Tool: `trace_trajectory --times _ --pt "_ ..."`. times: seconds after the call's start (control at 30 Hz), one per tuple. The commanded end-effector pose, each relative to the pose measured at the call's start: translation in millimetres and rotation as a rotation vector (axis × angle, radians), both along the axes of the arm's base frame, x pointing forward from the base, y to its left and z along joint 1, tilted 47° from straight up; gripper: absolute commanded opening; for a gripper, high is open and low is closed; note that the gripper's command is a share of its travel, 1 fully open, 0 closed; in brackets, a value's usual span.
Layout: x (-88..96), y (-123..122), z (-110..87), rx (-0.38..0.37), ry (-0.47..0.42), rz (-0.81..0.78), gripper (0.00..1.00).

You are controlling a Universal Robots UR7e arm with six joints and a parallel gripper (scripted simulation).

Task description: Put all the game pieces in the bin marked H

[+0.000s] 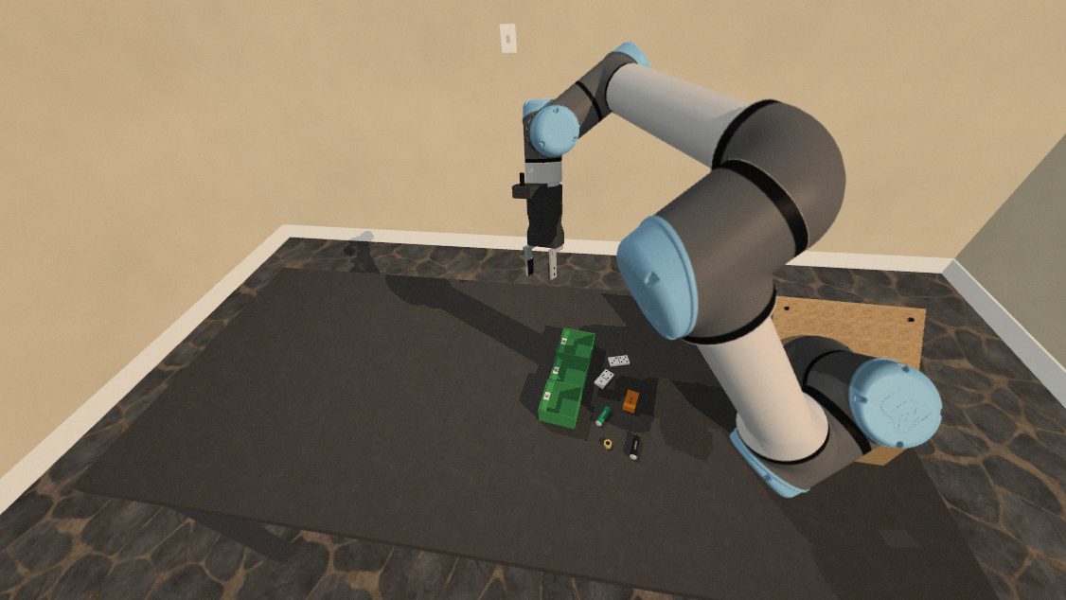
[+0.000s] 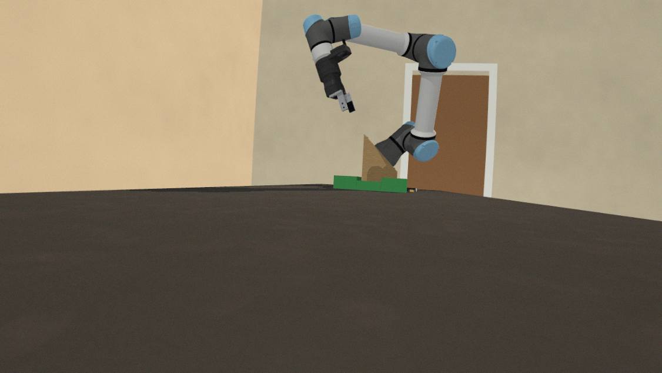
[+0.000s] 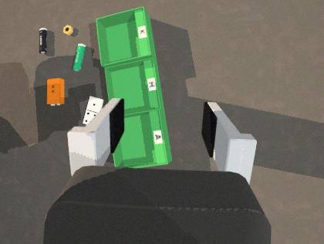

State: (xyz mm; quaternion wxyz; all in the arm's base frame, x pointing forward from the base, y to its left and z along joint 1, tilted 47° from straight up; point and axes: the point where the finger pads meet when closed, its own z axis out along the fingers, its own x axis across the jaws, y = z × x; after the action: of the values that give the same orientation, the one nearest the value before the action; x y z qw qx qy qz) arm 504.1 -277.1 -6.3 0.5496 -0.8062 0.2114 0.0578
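A row of three green bins (image 1: 566, 377) stands on the dark table; it also shows in the wrist view (image 3: 133, 86) and as a low green strip in the exterior view (image 2: 369, 183). Each bin has a small white label, marked K, H or A. Two white dominoes lie just right of the bins, one (image 1: 618, 361) farther back and one (image 1: 603, 379) nearer; one domino (image 3: 92, 110) shows in the wrist view beside the left finger. My gripper (image 1: 541, 263) hangs high above the table, behind the bins, open and empty. It also shows in the wrist view (image 3: 161, 131).
Right of the bins lie an orange block (image 1: 630, 400), a green cylinder (image 1: 602, 415), a small yellow nut (image 1: 607, 444) and a black cylinder (image 1: 633, 446). The arm's base stands on a wooden plate (image 1: 858, 327) at the right.
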Motion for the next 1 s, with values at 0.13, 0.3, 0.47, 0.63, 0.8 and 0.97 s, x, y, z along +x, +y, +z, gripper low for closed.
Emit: trace_trajectory --times 0.13,0.3,0.47,0.63,0.8,0.97 --pt "4.0 16.9 -16.8 -0.001 -0.001 -0.001 0.31" --pt "9.5 41.6 -40.7 -0.001 -0.001 -0.001 0.31" --pt "3.4 46.2 -37.4 -0.015 -0.041 0.026 0.31" --pt "-7.5 48.8 -17.3 -0.06 -0.172 0.078 0.31" --pt "-15.6 54.4 -8.5 -0.091 -0.257 0.119 0.31" --pt "-32.2 66.3 7.3 -0.143 -0.4 0.193 0.31"
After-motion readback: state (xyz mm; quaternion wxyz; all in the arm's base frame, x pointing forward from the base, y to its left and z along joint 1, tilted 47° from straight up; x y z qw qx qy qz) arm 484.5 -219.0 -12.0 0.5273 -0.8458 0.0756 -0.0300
